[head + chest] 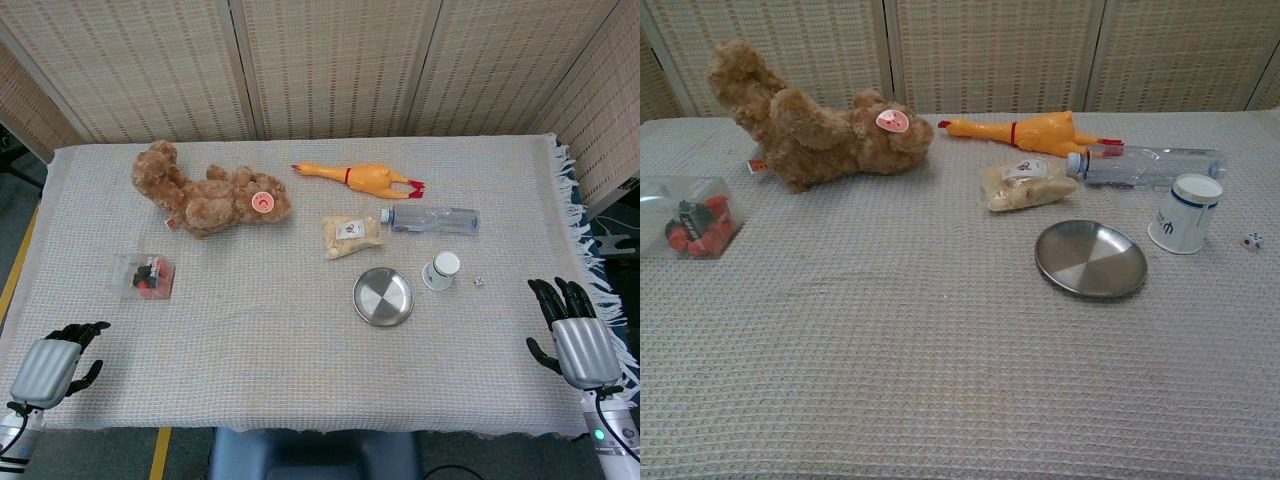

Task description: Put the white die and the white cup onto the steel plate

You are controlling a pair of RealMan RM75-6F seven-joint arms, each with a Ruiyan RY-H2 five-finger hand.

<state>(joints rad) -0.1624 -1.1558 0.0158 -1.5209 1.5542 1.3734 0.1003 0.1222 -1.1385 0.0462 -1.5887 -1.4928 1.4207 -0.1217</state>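
Observation:
The steel plate [383, 296] [1091, 259] lies bare, right of the table's middle. Just right of it stands the white cup [441, 270] [1184, 213], upside down, with a dark band. The small white die [479, 281] [1252, 241] rests on the cloth right of the cup. My right hand [573, 332] hovers at the table's near right corner, fingers spread, holding nothing, well short of the die. My left hand [55, 364] sits at the near left corner, fingers loosely apart and empty. Neither hand shows in the chest view.
A brown teddy bear [205, 193] lies at the back left, a rubber chicken [362, 177] at the back middle. A plastic bottle [432, 218] and a snack bag [351, 235] lie behind the plate. A clear box of red pieces [146, 276] sits at the left.

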